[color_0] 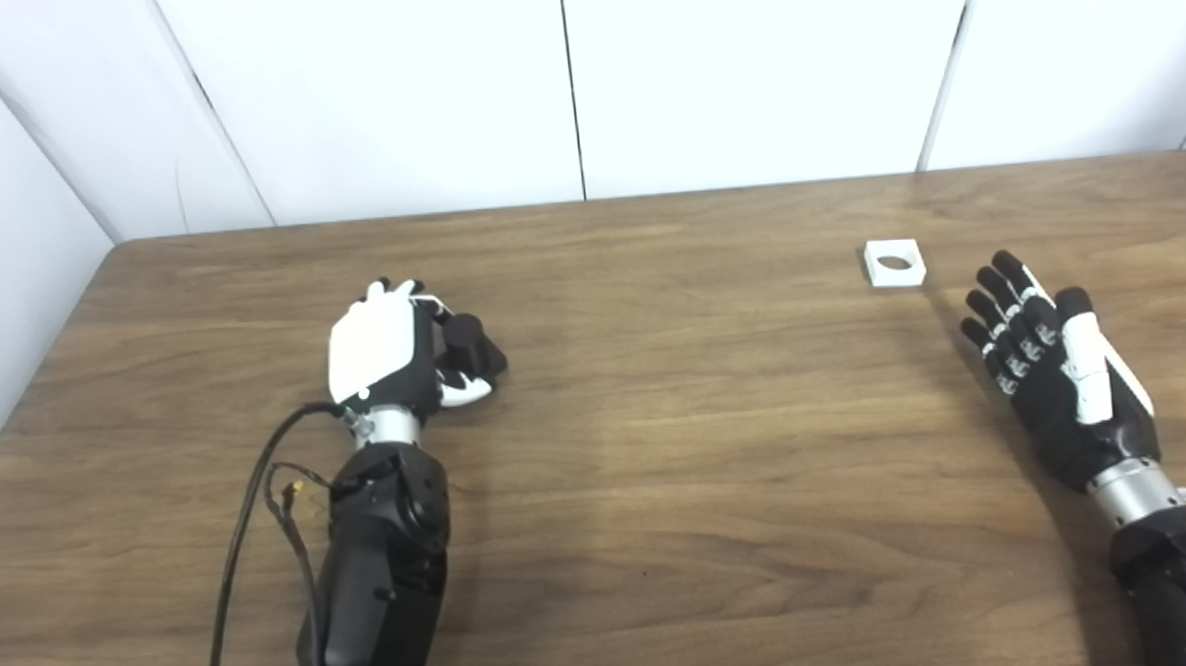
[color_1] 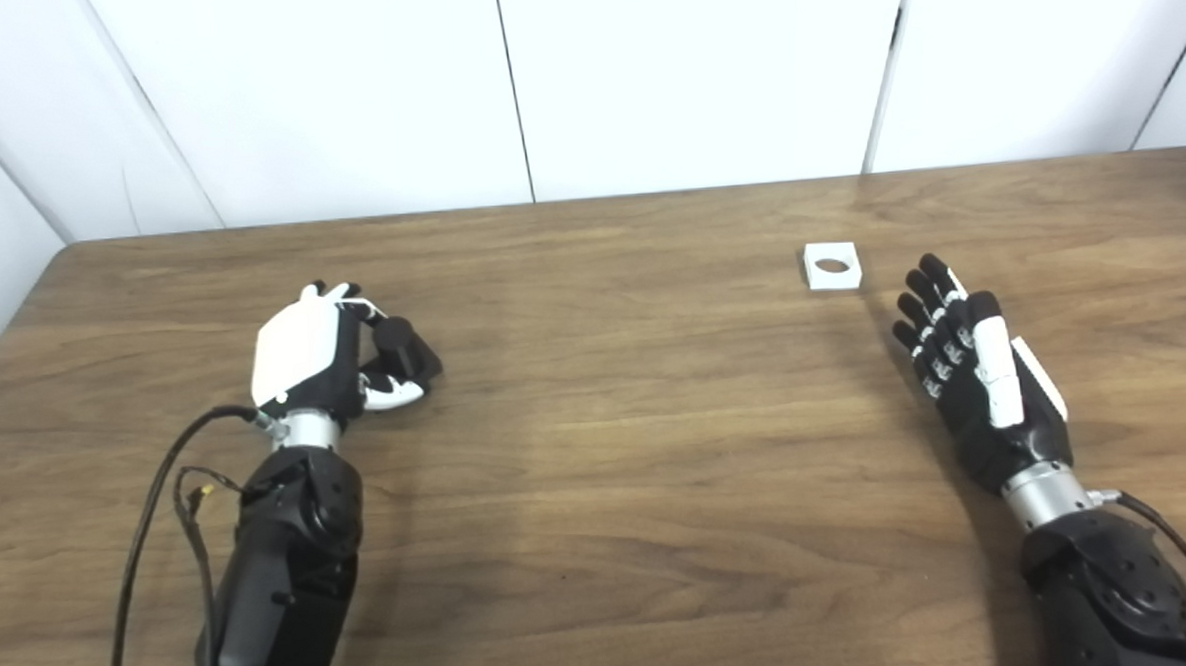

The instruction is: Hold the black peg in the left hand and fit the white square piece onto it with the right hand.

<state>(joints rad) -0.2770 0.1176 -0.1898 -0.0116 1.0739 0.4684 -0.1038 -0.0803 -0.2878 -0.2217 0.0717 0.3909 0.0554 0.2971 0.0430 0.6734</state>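
Note:
My left hand (color_0: 394, 352) moves low over the wooden table (color_0: 658, 450) at centre left, its fingers curled around the black peg (color_0: 465, 341), which stands upright inside the grasp with its round top showing. The white square piece (color_0: 894, 263), with a round hole through it, lies flat on the table at the right rear. My right hand (color_0: 1050, 368) hovers just in front of and to the right of that piece, fingers stretched out and apart, holding nothing. A short gap separates its fingertips from the piece.
White wall panels (color_0: 572, 84) rise behind the table's far edge. The table's left edge runs well away from the left arm, and black cables (color_0: 250, 508) trail from the left forearm across the table.

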